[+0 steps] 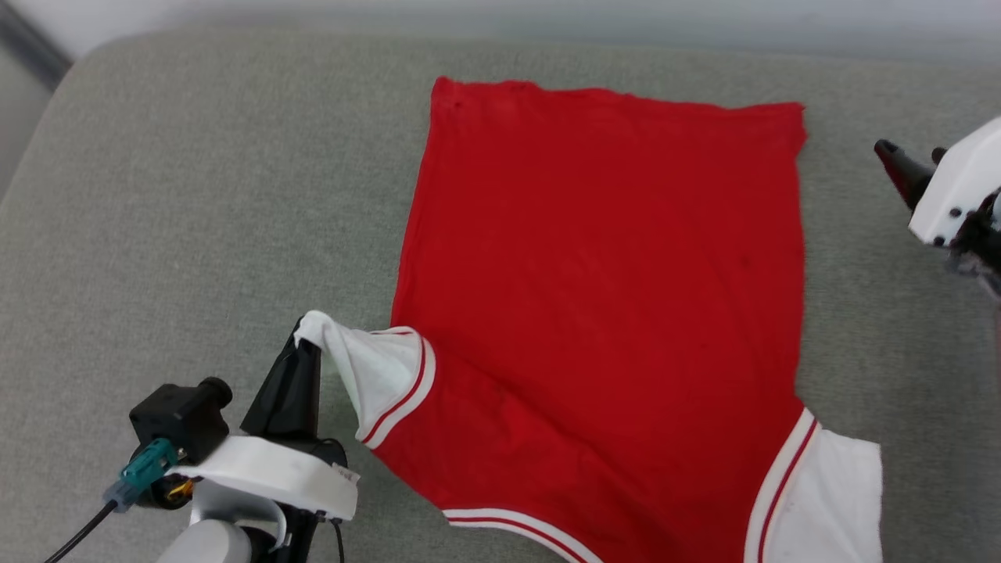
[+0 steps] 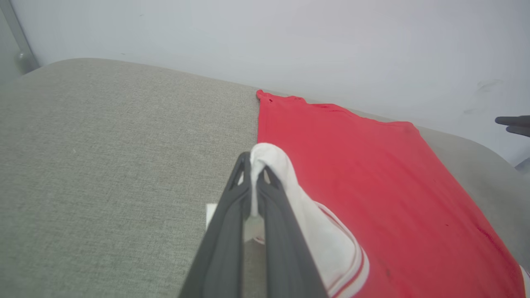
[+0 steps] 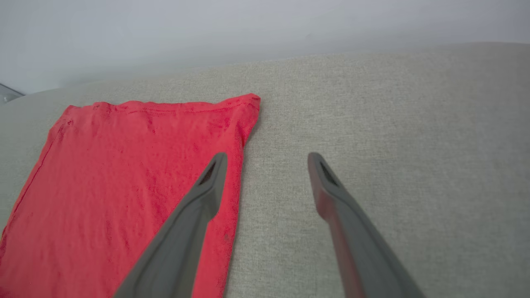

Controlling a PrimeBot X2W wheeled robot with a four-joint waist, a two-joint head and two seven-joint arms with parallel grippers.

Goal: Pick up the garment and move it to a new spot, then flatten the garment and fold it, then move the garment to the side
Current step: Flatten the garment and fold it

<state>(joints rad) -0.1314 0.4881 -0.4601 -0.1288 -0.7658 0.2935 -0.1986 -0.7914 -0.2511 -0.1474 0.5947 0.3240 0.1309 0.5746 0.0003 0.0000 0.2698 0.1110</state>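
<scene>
- Fingers [image 2: 225, 231] of left gripper [image 1: 303, 340]: pressed together on the white sleeve [image 1: 374, 371], tip raised, at 8 o'clock in head view.
- Shirt [image 1: 602, 297]: red, spread flat on the grey cushion [image 1: 195, 195] at centre, hem toward 12 o'clock, striped neck trim toward 6 o'clock; second sleeve [image 1: 829, 500] flat at 5 o'clock.
- Right gripper [image 3: 268, 157]: at 3 o'clock, fingers wide apart, empty, over the cushion just beside the shirt's edge.

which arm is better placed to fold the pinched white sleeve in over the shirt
Left. The left gripper is shut on the white sleeve; the right gripper is open beside the shirt, holding nothing.
</scene>
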